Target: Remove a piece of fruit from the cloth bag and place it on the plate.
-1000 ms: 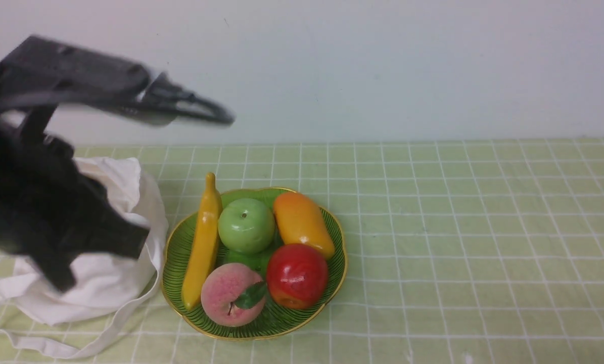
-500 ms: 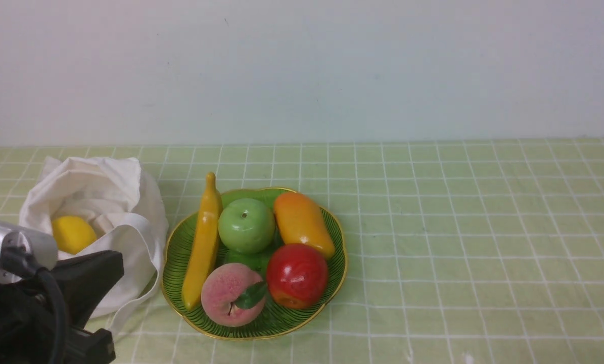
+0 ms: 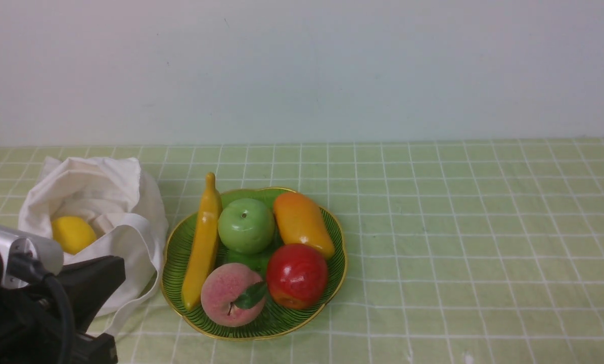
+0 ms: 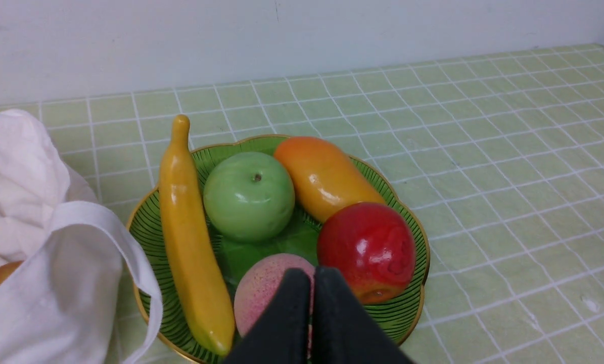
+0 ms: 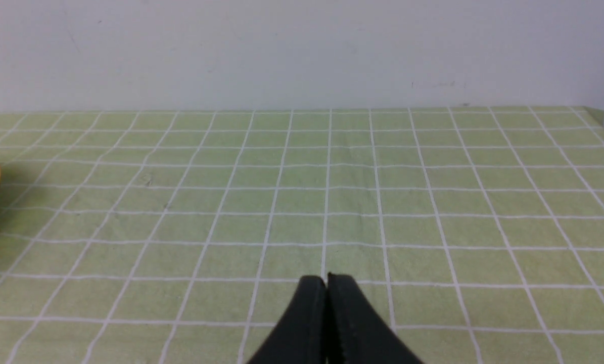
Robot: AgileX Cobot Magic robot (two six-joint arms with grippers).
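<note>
Both grippers have their fingers pressed together with nothing between them. Seen from its own wrist camera, the left gripper (image 4: 312,275) hangs high to the near left of the plate (image 4: 145,237), its dark fingertips closed just in front of the peach (image 4: 266,298) and the red apple (image 4: 367,250); in the front view only the left arm's black body and silver wrist (image 3: 24,253) show, at the near left corner, overlapping the near edge of the cloth bag (image 3: 109,197). The right gripper (image 5: 327,283) is likewise closed and empty, held over bare green checked tablecloth (image 5: 433,202), well apart from the plate, whose rim just shows at the edge of that view. On the green, gold-rimmed plate lie five fruits: a banana (image 3: 203,242) along its left side, a green apple (image 3: 246,225) beside it, a mango (image 3: 302,222) toward the right rear, the red apple at the right front and the peach at the near edge, touching one another. The white cloth bag sits just left of the plate, its mouth open, a strap trailing toward the plate's rim. A lemon (image 3: 73,234) rests inside the bag.
</note>
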